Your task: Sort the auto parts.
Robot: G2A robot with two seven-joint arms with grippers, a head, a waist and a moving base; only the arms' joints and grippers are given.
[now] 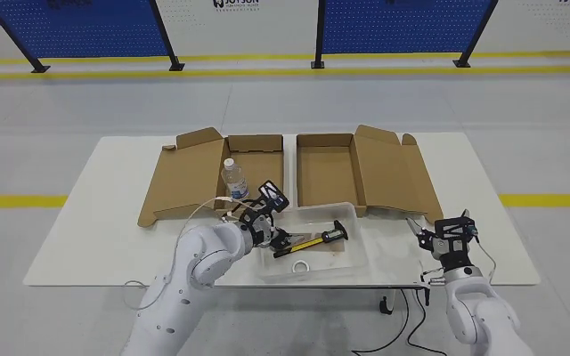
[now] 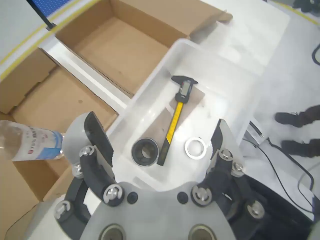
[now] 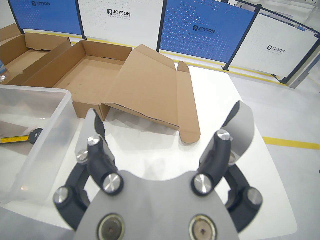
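Note:
A clear plastic bin (image 1: 361, 240) (image 2: 150, 76) (image 3: 50, 90) stands at the table's front middle. In it lie a black and yellow caliper (image 1: 313, 239) (image 2: 175, 116) (image 3: 15, 139), a black ring (image 2: 145, 152) and a white ring (image 1: 300, 265) (image 2: 195, 148). My left gripper (image 1: 274, 238) (image 2: 160, 136) hangs open over the bin's left end, above the two rings, holding nothing. My right gripper (image 1: 441, 227) (image 3: 166, 118) is open and empty over the bare table to the right of the bin.
Two open cardboard boxes sit behind the bin, one at the left (image 1: 254, 169) (image 2: 50, 101) and one at the right (image 1: 325, 173) (image 3: 95, 76) with its lid (image 3: 155, 93) folded out. A water bottle (image 1: 235, 182) (image 2: 27, 142) stands in the left box.

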